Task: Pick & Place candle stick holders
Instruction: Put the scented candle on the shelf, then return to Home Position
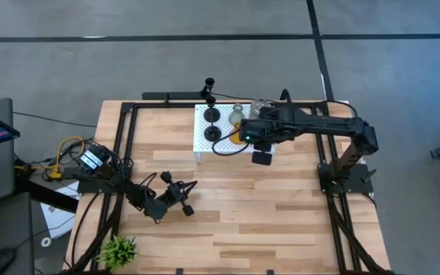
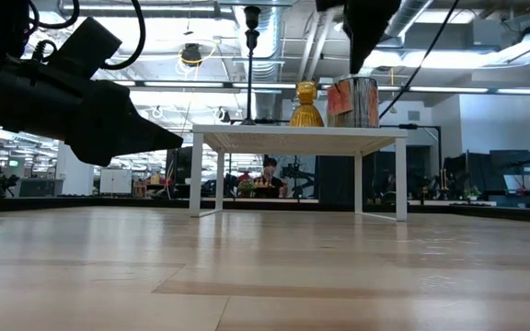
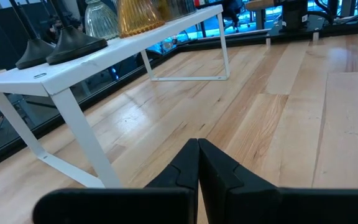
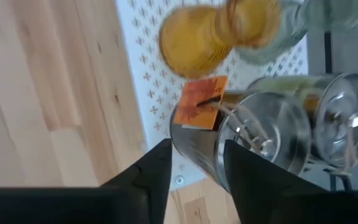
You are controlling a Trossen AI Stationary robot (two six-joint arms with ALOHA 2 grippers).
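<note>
Two things bug me: right gripper (image 4: 194,165) jaws sit apart around a silver canister (image 4: 253,143) on the white rack (image 4: 148,81), amber holder (image 4: 194,40) just beyond them, so a careless retreat could topple either.

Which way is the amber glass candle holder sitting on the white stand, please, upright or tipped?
Upright: the amber glass holder stands on its base on the white stand.

Both dark arms are matte black, angular-linked; the right arm (image 1: 312,122) shows a small green light.
</note>
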